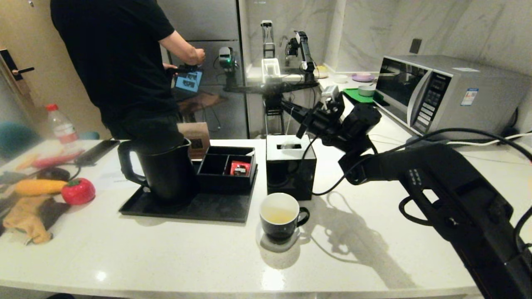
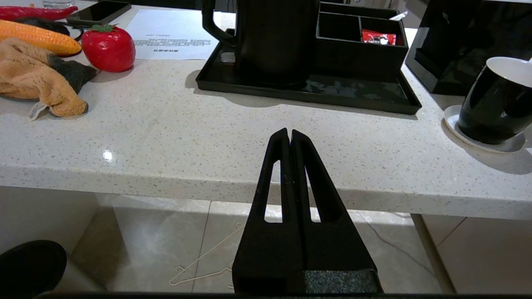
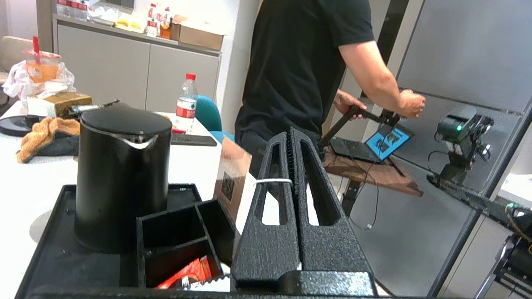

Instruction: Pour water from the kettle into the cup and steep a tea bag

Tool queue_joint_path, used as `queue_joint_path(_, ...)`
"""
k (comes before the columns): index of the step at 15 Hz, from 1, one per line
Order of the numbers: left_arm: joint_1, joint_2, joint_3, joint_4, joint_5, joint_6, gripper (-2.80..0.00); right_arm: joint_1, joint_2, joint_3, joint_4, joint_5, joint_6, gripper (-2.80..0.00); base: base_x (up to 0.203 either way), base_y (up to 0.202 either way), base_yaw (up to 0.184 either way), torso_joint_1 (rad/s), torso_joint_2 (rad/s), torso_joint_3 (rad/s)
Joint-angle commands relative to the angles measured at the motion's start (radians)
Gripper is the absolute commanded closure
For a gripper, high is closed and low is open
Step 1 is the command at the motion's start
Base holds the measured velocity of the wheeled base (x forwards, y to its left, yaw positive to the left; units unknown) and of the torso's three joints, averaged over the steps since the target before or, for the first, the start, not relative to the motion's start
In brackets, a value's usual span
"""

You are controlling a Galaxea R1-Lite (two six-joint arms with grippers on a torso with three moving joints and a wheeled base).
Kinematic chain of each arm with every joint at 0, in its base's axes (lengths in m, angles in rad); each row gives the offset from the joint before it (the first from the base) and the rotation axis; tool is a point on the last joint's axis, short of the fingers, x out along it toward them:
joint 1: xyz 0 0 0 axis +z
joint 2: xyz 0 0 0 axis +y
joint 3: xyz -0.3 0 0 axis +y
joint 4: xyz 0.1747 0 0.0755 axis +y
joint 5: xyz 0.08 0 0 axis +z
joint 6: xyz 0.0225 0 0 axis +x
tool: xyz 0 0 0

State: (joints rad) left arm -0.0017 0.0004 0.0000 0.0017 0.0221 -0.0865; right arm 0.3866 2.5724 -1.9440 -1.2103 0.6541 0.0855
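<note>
Nearest the robot, the left gripper (image 2: pixel 290 135) hangs parked in front of the counter (image 2: pixel 166 137), off its front edge. Its fingers are pressed flat together with nothing between them.

On the counter beyond that edge, the cup (image 1: pixel 279 216) stands upright on a pale coaster (image 1: pixel 277 245), its handle turned to the robot's right. It holds a shallow pale yellowish liquid, so pouring looks done. No tea bag shows in the cup.

Directly behind the cup sits the black tissue box (image 1: pixel 290 170). Above and just behind the box hovers the right gripper (image 3: pixel 289 135), its fingers lying roughly level and pointing away toward the far left. They are closed tight, and a thin white string (image 3: pixel 272 181) crosses one finger into the seam, probably the tea bag's. The bag itself cannot be made out.

The coming move turns on one relation: the cup lies below the right gripper and nearer the robot, with the tissue box between them. Anything dangling would have to come back over the box and then straight down into the cup's mouth. The right arm is far better placed for this.

Farther left, the kettle (image 1: pixel 166 170) stands upright on a black tray (image 1: pixel 187 209), well apart from the gripper. A compartment box (image 1: pixel 226 176) beside it holds a red packet (image 1: pixel 240 168).
</note>
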Motion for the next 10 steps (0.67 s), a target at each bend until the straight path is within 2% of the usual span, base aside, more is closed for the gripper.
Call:
queue_joint_path(1,0.000,0.000,0.000,0.000,0.001,-0.001,0.00,-0.001,0.017,0.002,-0.012,0.004,0.000,0.00,0.000,0.000,0.000,0.000,0.00,0.000)
queue_joint_path(10,0.000,0.000,0.000,0.000,0.001,-0.001,0.00,-0.039,0.043,0.004,-0.031,0.002,-0.004,0.00,0.000,0.000,0.000,0.000,0.00,0.000)
